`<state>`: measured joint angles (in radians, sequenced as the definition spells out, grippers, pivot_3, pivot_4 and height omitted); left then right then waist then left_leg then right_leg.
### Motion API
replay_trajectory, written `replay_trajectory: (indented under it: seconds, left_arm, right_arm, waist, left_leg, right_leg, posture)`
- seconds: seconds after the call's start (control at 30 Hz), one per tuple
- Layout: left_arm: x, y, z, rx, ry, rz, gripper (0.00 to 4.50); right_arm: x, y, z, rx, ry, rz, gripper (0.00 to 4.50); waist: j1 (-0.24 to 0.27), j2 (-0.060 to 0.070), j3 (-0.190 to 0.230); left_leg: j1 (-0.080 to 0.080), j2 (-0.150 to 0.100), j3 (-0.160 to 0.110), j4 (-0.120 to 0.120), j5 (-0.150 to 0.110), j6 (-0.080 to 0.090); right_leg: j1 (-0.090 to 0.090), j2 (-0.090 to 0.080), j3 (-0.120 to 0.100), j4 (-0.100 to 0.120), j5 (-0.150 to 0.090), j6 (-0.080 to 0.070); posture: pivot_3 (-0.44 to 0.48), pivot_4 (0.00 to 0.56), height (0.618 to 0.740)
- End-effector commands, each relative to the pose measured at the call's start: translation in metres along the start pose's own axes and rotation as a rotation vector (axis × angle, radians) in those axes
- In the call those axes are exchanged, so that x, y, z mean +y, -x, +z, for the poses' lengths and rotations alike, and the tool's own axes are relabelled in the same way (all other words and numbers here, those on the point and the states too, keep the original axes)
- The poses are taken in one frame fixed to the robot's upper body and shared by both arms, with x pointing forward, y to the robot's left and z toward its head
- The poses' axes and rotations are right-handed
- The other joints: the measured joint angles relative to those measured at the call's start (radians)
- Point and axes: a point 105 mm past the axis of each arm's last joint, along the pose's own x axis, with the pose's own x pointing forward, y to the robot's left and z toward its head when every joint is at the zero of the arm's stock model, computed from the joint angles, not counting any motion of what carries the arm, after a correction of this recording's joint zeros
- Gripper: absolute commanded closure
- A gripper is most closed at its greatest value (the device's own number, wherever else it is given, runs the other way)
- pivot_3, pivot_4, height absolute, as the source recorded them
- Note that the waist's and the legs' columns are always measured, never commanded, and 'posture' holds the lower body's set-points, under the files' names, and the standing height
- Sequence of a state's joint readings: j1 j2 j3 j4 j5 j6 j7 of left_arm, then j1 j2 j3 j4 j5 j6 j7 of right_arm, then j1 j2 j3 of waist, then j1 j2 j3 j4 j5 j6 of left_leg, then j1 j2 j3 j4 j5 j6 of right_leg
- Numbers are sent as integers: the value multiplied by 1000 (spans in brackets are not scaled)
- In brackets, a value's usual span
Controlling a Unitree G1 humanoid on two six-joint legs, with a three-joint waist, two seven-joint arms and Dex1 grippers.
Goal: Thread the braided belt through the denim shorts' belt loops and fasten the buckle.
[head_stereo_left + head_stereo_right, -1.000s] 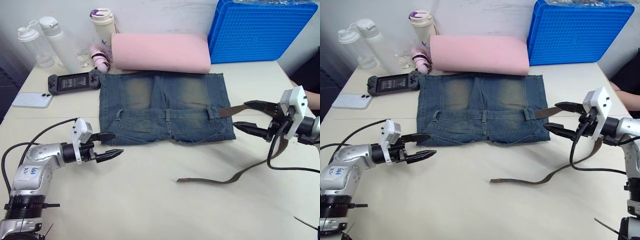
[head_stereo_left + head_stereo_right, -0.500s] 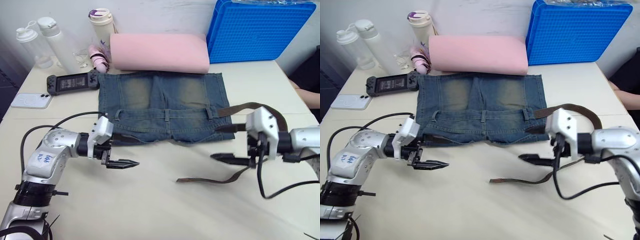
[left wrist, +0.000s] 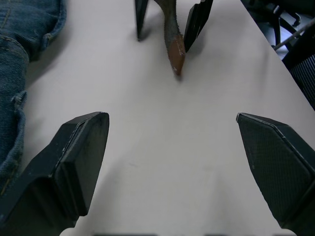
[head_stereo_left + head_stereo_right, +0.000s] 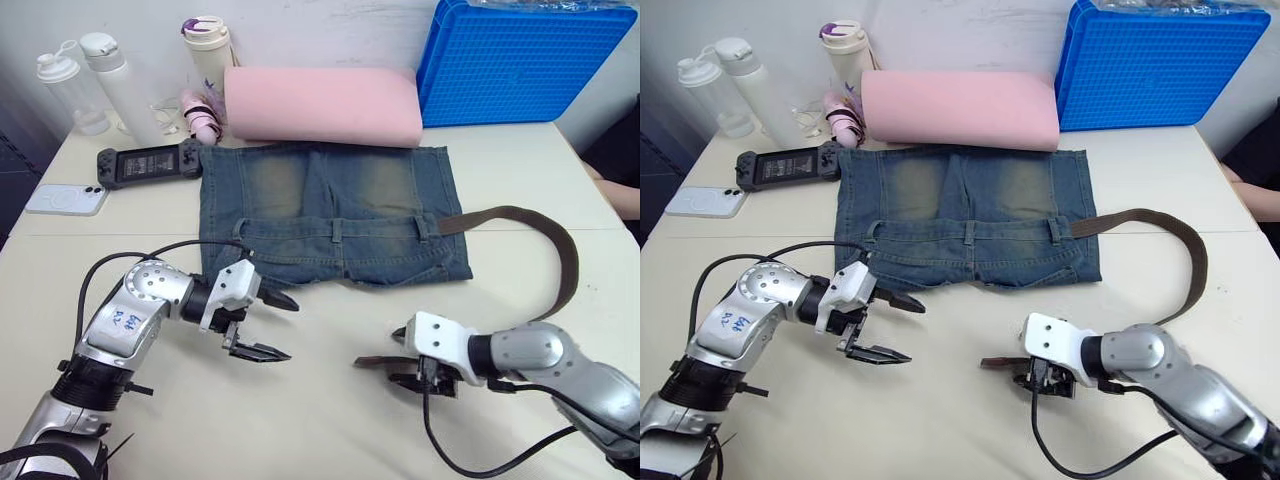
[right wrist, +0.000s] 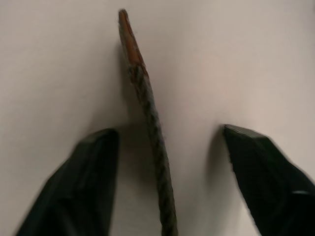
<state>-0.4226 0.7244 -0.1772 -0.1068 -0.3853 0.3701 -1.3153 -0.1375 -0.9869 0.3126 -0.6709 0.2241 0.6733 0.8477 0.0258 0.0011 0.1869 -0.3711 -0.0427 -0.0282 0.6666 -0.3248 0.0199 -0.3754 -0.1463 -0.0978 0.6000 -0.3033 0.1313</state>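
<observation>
Clearly the work is only at its beginning. The braided belt point(image 4: 545, 235) passes through one belt loop point(image 4: 426, 226) near the right end of the waistband, and the other belt loops — one in the middle point(image 4: 335, 232), one at the left point(image 4: 240, 230) — are without strap. I cannot see the buckle, so the fastening is also not done.

The denim shorts point(image 4: 325, 200) lie flat at the middle of the worktop point(image 4: 300, 420), with the waistband toward the robot and the legs toward the pink foam roll point(image 4: 320, 105). From the loop the belt runs to the right, bends in a wide arc and comes back to the near side, where its long axis lies almost parallel to the waistband. Its free tip point(image 4: 362, 361) points to the robot's left, toward the left gripper point(image 4: 270, 325).

The right gripper point(image 4: 412, 372) is low over this tip, spread open, one finger on each side of the strap — in the right wrist view the strap point(image 5: 150, 118) runs between the fingers, not yet clamped. The left gripper is open too and holds nothing; it hovers just beside the near hem of the shorts, and it faces the tip.
</observation>
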Motion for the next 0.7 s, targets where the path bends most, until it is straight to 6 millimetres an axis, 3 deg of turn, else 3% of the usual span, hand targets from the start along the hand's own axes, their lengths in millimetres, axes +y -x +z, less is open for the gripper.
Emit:
replay_trajectory:
  seconds: [0.03,0.17,0.3,0.4,0.7]
  left_arm:
    - [1,-2,6,2,-23,18,0]
    - [10,-4,22,-94,-2,56,0]
    - [20,-11,51,-259,28,74,0]
    - [22,-21,63,-331,82,43,0]
    - [28,-48,87,-425,106,-22,0]
  right_arm:
    - [-6,5,7,2,79,-30,2566]
    - [-20,22,22,-81,49,-41,4426]
    - [-41,45,48,-248,-53,-67,4474]
    - [-45,58,62,-310,-80,-37,4474]
    - [-48,69,70,-318,-90,-33,4474]
  waist:
    - [0,0,0]
    - [3,0,0]
    - [3,0,0]
    - [1,0,0]
    - [1,-1,0]
  left_leg:
    - [0,0,0,0,0,0]
    - [0,0,0,0,0,0]
    - [-1,0,-1,2,0,0]
    - [0,0,-1,1,0,0]
    - [0,0,-1,1,0,0]
  right_leg:
    - [0,0,0,0,0,0]
    - [0,0,0,0,0,0]
    - [1,0,-1,0,0,0]
    - [1,0,-1,0,0,0]
    - [1,0,-1,1,0,0]
  posture:
    - [0,150,740]
    - [0,150,740]
    - [0,150,740]
    - [0,150,740]
    - [0,150,740]
